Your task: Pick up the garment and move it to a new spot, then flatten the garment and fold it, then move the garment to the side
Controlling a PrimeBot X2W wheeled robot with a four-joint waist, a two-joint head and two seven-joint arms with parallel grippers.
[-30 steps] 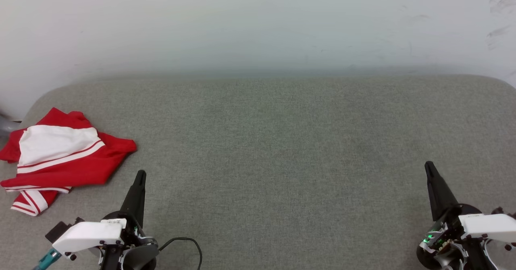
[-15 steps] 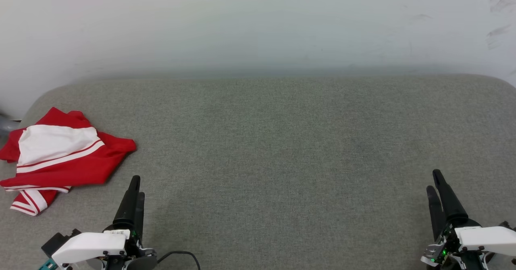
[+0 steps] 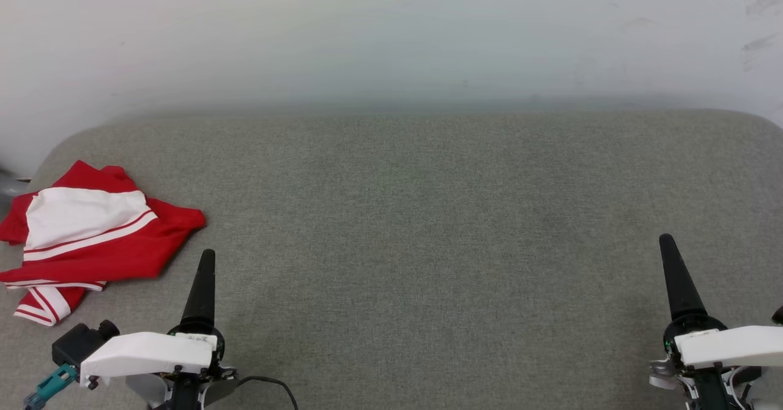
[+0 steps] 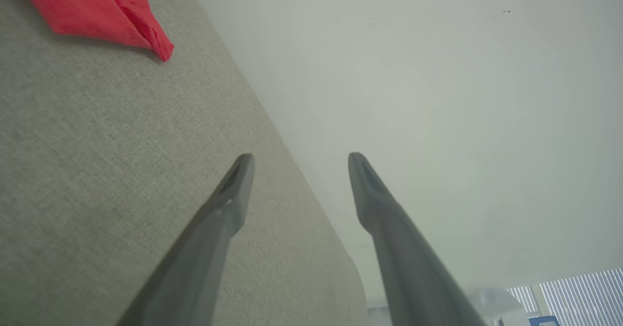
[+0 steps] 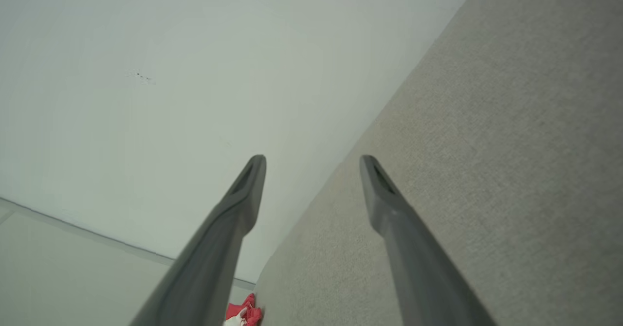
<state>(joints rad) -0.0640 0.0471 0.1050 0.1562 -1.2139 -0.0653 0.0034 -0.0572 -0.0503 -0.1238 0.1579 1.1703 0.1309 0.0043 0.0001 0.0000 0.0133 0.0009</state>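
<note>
Grey woven fabric covers the table, a broad surface with rounded far corners that runs up against a plain, pale wall marked by a few faint scuffs at its upper right.

The garment lies in a loose heap at the table's far left edge, well away from the middle. It is red, with a large white panel facing up, bordered by a red-and-white stripe. A striped trim, probably a sleeve or hem edge, pokes out at the heap's near corner. One red corner points toward the centre of the table. The left wrist view catches that same red corner at its upper left, lying flat on the cloth.

The left claw hovers near the bottom left, just to the right of the garment and nearer the robot, not touching it. From the head it is seen edge-on, as a single dark spike. The left wrist view shows its two fingers spread wide with nothing between them. A white forearm casing, a teal plug and a black cable sit behind it.

The right claw stands at the bottom right, far across the table from the garment. Its fingers are likewise parted and bare in the right wrist view, released over bare cloth, and the garment shows there as a small red patch low down.
</note>
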